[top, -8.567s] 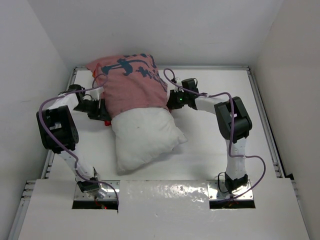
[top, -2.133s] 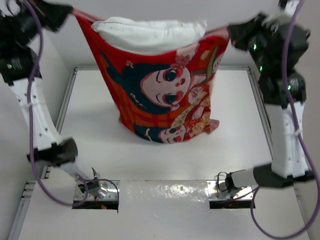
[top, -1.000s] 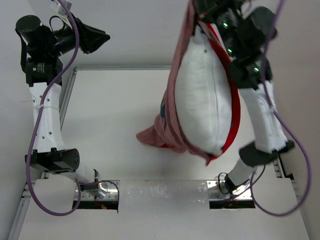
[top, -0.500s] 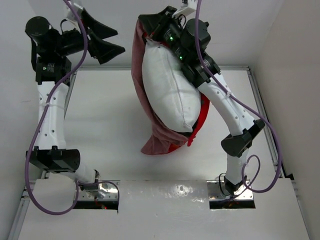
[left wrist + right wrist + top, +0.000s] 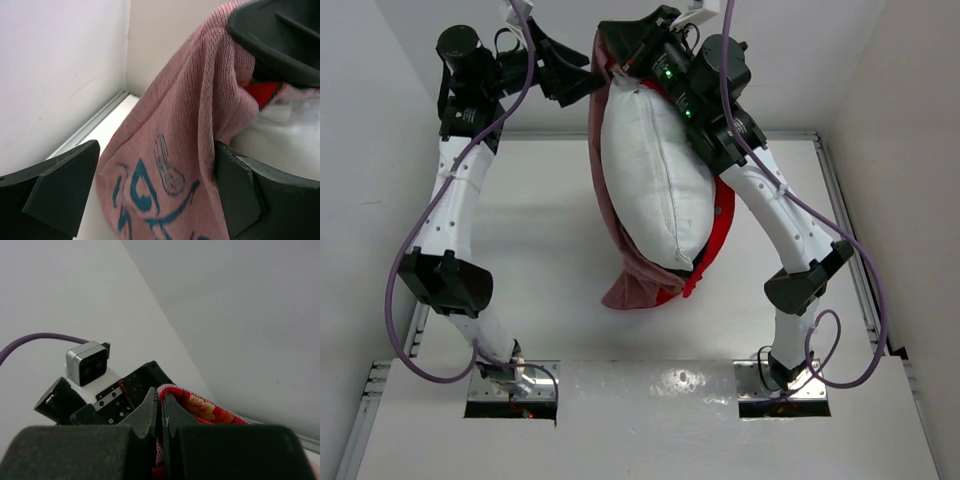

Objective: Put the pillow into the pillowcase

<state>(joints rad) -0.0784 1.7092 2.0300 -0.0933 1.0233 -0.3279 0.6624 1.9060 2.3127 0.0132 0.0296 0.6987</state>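
**Two arms raised, only one holding the cloth**

Both arms reach high over the far half of the desk, and their grippers meet near the middle of its far edge. The right gripper is pinched fully together on the top hem of the pillowcase. In the right wrist view its fingers meet, with a fold of red printed fabric squeezed between them.

The left gripper is spread wide. In the left wrist view the faded pink inside of the cover, marked with blue-green print, hangs in the gap between its two dark fingers. The fabric lies against the right-hand one and stands clear of the left-hand one. Nothing is clamped there.

The pillow hangs upright below the right gripper, its long side vertical, over the middle of the desk. It is only partly covered. Its white face, with a seam running down it, is bare to the overhead camera. The pink side of the cover drapes down its left flank, and a red strip shows along its right flank and under its lower end.

The lowest fold of the cover trails towards the near edge, left of the pillow's bottom corner. Whether that fold rests on the desk or hangs just above it cannot be told.
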